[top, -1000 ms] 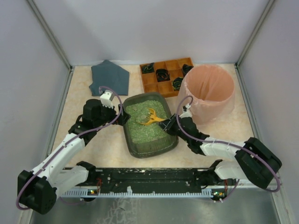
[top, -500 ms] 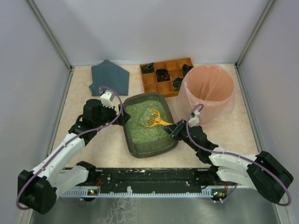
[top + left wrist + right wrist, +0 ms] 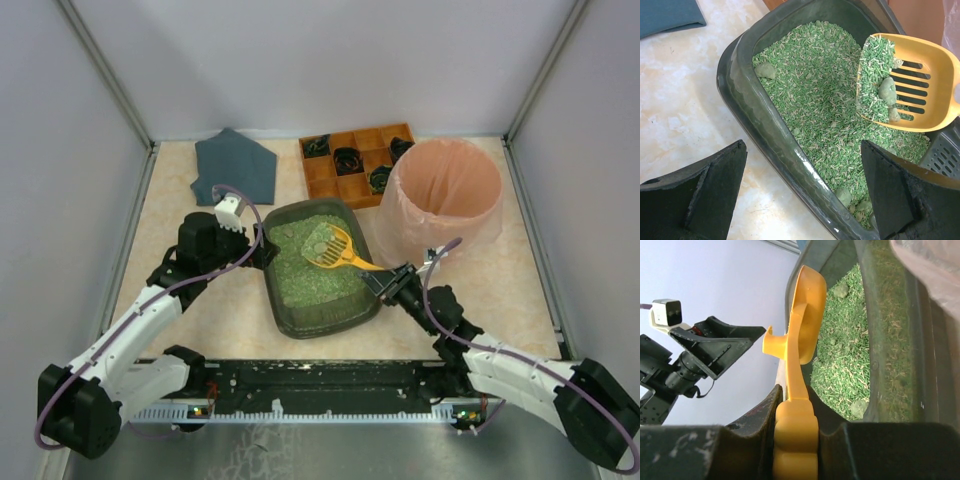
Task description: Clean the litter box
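Gripping the yellow scoop by its handle, the right gripper has its jaws drawn in narrow around it, just off the right rim of the litter box. From where I stand the scoop's slotted blade hangs over the far half of the box, raised clear of the green litter, with a heap of pellets and a couple of pale green clumps sitting on it. More clumps lie in the litter along the box's walls. Across the box the left gripper is spread wide and holds nothing; one finger is over the table and the other over the litter, with the box's left wall between them, though whether either finger touches it I cannot tell. The litter box itself sits mid-table between the two arms. Just beyond its right side stands a round pink bag-lined bin, behind it an orange-brown wooden compartment tray, and off to the far left a blue-grey mat lies flat
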Controlling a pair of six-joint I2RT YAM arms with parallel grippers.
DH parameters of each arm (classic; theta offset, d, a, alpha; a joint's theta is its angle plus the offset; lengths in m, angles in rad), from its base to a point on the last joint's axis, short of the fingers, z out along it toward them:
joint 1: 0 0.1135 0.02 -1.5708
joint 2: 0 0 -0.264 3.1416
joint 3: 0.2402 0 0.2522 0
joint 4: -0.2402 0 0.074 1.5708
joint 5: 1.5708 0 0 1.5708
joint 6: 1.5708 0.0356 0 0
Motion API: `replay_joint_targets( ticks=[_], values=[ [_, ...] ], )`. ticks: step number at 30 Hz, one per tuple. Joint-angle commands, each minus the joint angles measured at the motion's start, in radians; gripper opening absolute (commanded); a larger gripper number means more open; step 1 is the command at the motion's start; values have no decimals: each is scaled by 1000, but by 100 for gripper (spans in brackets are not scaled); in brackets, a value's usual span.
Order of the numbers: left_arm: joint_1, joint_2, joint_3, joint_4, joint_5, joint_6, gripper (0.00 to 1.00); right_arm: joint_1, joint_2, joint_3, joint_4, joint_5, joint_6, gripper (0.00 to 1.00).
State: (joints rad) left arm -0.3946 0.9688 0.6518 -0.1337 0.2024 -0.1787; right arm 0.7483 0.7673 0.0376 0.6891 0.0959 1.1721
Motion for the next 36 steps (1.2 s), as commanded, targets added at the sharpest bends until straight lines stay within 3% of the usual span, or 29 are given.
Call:
replay_joint_targets(
  ticks=[1,7,12,16,20,25,29,34,36],
  values=[
    [6,-4,0,25,16,-1,100,-10,-6,15,101,-33,-7,0],
    [7,2,2,23,19,-2,100,-53,-2,-50,198,-14,77,0],
    [6,6,1,28,23,-1,100,-56,63,10,223,-137,40,0],
    [6,14,8,17,25,4,100,-85,55,-42,261,-84,96,0],
    [6,9,-1,31,23,-1,100,-85,81,14,258,-181,44,0],
    [5,24,16,10,25,6,100,-121,36,-31,218,-109,90,0],
    [5,13,4,21,21,3,100,-121,64,25,215,-208,38,0],
    [7,26,15,13,21,8,100,-127,65,-7,211,-140,75,0],
    [5,21,10,12,20,7,100,-127,95,20,246,-200,51,0]
  ],
)
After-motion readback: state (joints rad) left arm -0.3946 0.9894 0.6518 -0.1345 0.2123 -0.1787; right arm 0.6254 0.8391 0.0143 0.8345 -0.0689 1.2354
